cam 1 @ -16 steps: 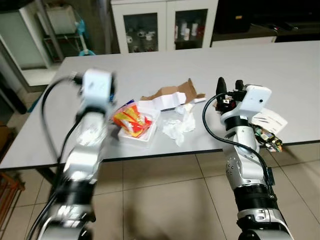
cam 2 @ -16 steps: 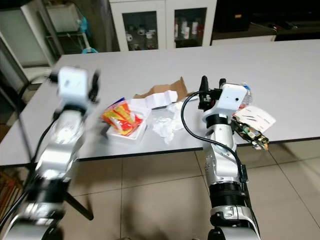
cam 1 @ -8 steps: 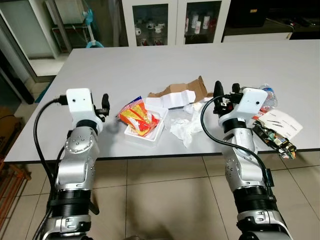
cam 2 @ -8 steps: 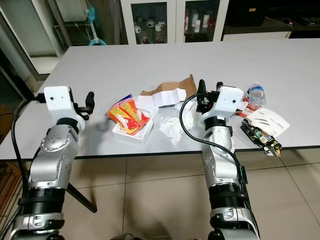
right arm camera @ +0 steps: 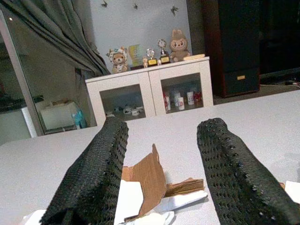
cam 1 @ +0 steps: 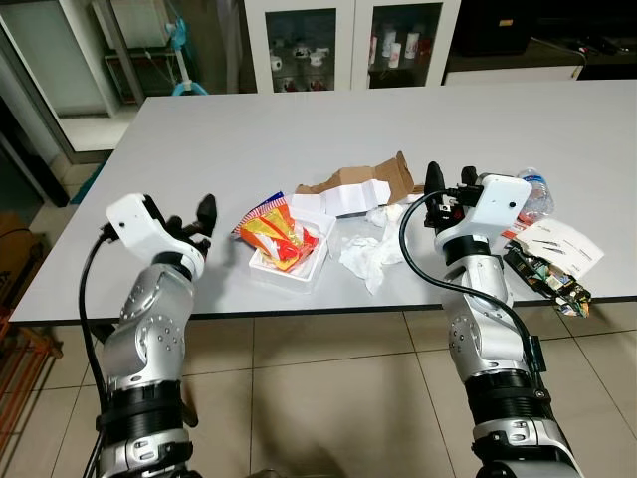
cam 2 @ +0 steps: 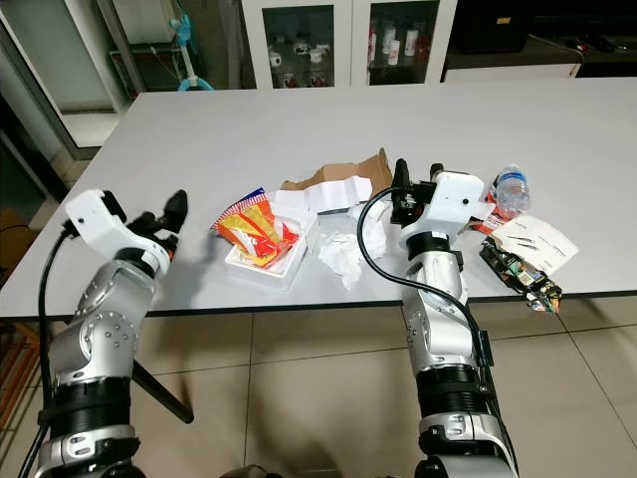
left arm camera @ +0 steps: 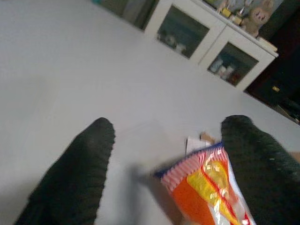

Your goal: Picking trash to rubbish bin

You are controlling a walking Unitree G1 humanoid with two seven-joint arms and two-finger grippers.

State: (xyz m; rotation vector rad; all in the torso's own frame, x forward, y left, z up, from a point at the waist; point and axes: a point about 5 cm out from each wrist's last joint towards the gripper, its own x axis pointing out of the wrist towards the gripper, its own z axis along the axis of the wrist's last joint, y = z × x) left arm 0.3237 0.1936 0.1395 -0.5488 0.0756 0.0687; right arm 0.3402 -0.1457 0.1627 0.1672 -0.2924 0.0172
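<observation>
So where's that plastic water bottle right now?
The water bottle lies on the grey table at the robot's right, just beyond the right tool and the printed paper.

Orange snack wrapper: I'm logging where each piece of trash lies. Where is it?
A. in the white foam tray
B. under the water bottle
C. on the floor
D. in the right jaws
A: the orange snack wrapper lies in the white foam tray on the table.

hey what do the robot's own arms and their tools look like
Both arms are jointed silver metal with black bands. Each wrist carries a white box and a looping black cable. The left tool and right tool each have two long black textured fingers.
</observation>
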